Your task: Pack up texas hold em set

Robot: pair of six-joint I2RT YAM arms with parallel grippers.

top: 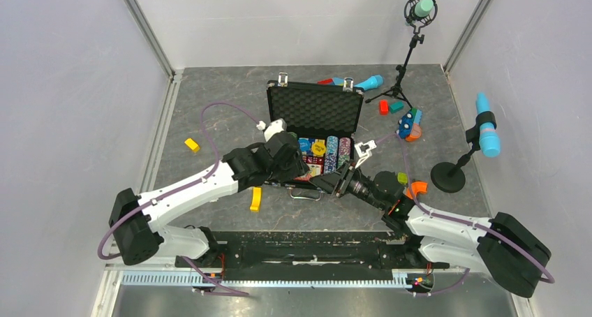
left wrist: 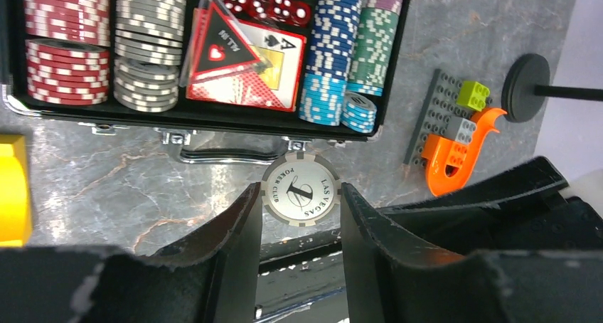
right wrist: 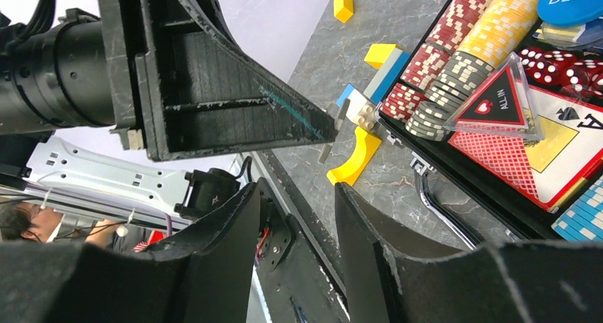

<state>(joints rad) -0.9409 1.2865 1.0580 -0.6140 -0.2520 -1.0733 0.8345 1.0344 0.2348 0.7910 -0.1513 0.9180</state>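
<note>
The black briefcase [top: 279, 92] lies open, its foam-lined lid [top: 315, 111] standing up at the back. In the left wrist view its tray [left wrist: 213, 122] holds rows of red, grey, blue and green chips, a card deck [left wrist: 274, 70], red dice [left wrist: 267, 3] and a triangular "All In" button [left wrist: 220, 49]. My left gripper [left wrist: 299, 195] is shut on a grey-and-white "Las Vegas Poker Club" chip [left wrist: 300, 184], held just in front of the case's handle [left wrist: 220, 156]. My right gripper [right wrist: 295, 189] is open and empty, close beside the left gripper [top: 301, 167] at the case's front edge.
A yellow curved block [top: 256, 198] lies in front of the case and a small yellow block [top: 191, 145] at the left. An orange toy on a grey plate [left wrist: 448, 145] lies at the right. A microphone stand base [top: 447, 177], a tripod microphone [top: 419, 10] and coloured blocks [top: 408, 125] stand at the right and back.
</note>
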